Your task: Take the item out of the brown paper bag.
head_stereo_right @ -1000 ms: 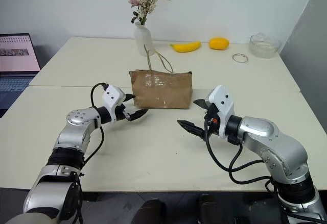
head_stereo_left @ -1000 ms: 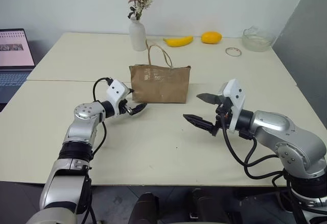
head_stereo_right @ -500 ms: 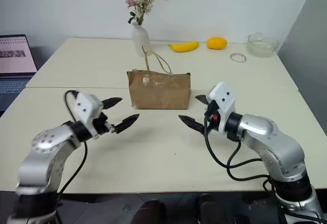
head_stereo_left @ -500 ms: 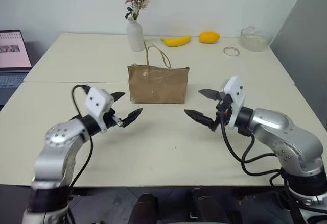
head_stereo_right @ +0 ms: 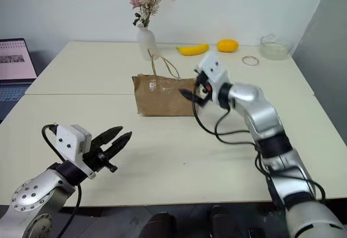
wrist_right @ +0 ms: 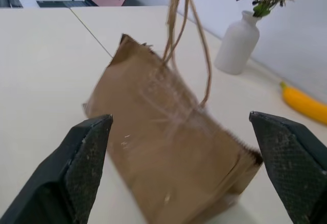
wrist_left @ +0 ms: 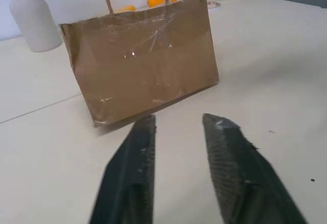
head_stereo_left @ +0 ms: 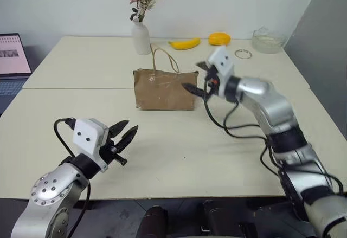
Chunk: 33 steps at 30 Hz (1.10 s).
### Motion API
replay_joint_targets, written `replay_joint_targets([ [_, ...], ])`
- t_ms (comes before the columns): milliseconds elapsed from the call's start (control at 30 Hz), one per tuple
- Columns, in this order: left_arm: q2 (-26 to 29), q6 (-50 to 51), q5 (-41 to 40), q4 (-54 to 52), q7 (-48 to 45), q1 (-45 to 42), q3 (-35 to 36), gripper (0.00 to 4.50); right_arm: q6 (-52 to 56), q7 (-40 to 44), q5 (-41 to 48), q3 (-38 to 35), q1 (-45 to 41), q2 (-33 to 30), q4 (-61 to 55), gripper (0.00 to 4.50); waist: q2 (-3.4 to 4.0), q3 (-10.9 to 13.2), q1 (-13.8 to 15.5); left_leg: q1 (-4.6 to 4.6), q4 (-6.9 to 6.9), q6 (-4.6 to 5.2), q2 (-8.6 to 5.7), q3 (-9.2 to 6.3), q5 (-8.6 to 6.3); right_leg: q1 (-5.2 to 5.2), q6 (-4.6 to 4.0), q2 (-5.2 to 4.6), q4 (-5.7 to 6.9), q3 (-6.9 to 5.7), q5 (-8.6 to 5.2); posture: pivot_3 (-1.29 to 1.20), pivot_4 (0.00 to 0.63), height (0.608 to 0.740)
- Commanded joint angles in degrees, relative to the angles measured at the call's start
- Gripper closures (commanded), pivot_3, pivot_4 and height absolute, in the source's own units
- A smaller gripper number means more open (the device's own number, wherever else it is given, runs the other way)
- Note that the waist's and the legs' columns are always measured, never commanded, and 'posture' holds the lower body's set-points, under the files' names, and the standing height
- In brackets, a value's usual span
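Reaching for the brown paper bag (head_stereo_left: pixel 165 89), upright mid-counter, the right gripper (head_stereo_left: pixel 196 78) was held wide open at its right end. The left gripper (head_stereo_left: pixel 124 135), narrowly parted and empty, was poised near-left. The item was presumably hidden inside; next, entry through the top opening was judged necessary.

A wide cream tabletop (head_stereo_left: pixel 81 64) with a seam across it stands against a plain white wall (head_stereo_left: pixel 65 5). A grey panel (head_stereo_left: pixel 325 37) rises at its right; an open laptop (head_stereo_left: pixel 11 59) sits left.
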Motion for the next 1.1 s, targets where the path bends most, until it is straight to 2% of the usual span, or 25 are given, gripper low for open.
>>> replay_joint_targets([
  [33,0.28,-1.82,-0.06,-2.85,0.98,0.80,0.50,4.15,-12.47,0.13,-6.50,0.25,-9.41,2.24,18.34,0.00,0.00,0.00,0.07,0.01,-0.11,0.00,-0.01,0.01,0.00,-0.01,-0.02,0.00,-0.05,0.01,-0.01,0.00,0.150,0.740],
  [67,0.30,-2.06,0.24,-3.17,1.17,1.20,0.30,4.47,-15.64,-0.06,-8.32,0.61,-12.57,3.19,24.57,0.00,0.01,0.01,0.01,0.00,-0.16,-0.01,0.00,0.00,0.00,-0.02,-0.06,0.00,-0.08,-0.01,-0.03,0.00,0.150,0.740],
  [167,0.32,-2.49,0.48,-4.52,1.72,2.54,-0.18,4.47,-23.43,-2.26,-13.71,1.85,-21.10,6.17,41.08,0.00,0.03,0.02,-0.08,-0.03,-0.28,-0.01,0.06,0.07,0.00,-0.10,-0.33,-0.08,-0.14,0.07,0.11,0.00,0.150,0.740],
  [300,0.45,-2.51,0.10,-5.62,2.31,3.44,0.11,4.47,-27.38,-3.11,-17.59,1.48,-27.46,8.49,52.14,0.00,0.06,0.04,-0.05,-0.04,-0.37,-0.01,0.07,0.02,0.00,-0.11,-0.45,-0.14,-0.20,0.03,0.09,0.00,0.150,0.740],
  [333,0.58,-2.58,-0.01,-5.77,2.27,3.80,0.22,4.50,-27.84,-3.46,-18.71,1.63,-28.62,8.82,53.76,0.28,0.06,0.04,-0.04,-0.05,-0.37,-0.01,0.07,0.02,0.00,-0.11,-0.45,-0.15,-0.20,0.02,0.09,0.00,0.150,0.740],
  [367,0.68,-2.69,-0.01,-5.85,2.28,4.07,0.22,4.50,-28.24,-3.36,-19.62,1.73,-29.41,9.12,54.94,0.38,0.08,0.05,-0.02,-0.05,-0.36,-0.01,0.06,0.01,0.00,-0.10,-0.46,-0.17,-0.20,0.02,0.09,0.00,0.150,0.740],
  [467,1.43,-3.20,0.98,-5.92,2.25,4.46,-0.47,4.50,-28.71,-1.86,-23.77,3.80,-30.61,10.19,57.53,1.26,0.08,0.05,-0.04,-0.05,-0.35,-0.01,0.03,0.02,0.00,-0.10,-0.39,-0.20,-0.21,0.01,0.04,0.00,0.150,0.740],
  [733,2.29,-4.29,1.87,-5.30,1.97,4.58,-1.96,4.50,-30.04,-5.94,-34.26,8.99,-31.01,12.75,60.03,4.26,0.13,0.08,-0.12,0.00,-0.35,-0.02,0.06,-0.01,0.01,-0.10,-0.26,-0.18,-0.14,-0.01,-0.05,0.00,0.150,0.740],
  [767,2.43,-4.45,1.96,-5.23,1.74,4.73,-2.11,4.50,-30.27,-7.36,-35.83,9.98,-30.84,12.98,60.18,4.43,0.13,0.08,-0.12,-0.01,-0.35,-0.02,0.06,-0.02,0.01,-0.10,-0.27,-0.18,-0.14,-0.03,-0.05,0.00,0.150,0.740],
  [867,2.92,-5.11,2.47,-5.44,1.07,5.67,-2.66,4.50,-30.97,-5.74,-37.51,10.59,-29.98,13.65,60.42,4.43,0.13,0.08,-0.13,-0.02,-0.36,-0.02,0.05,-0.03,0.01,-0.11,-0.31,-0.18,-0.14,-0.03,-0.06,0.00,0.150,0.740],
  [1100,3.90,-6.58,2.52,-6.21,-0.94,10.59,-1.32,4.50,-37.44,13.31,-34.99,7.96,-28.46,12.84,58.29,4.43,0.14,0.09,-0.16,0.02,-0.36,-0.02,0.07,-0.07,0.00,-0.09,-0.27,-0.16,-0.14,-0.07,-0.11,0.00,0.150,0.740],
])
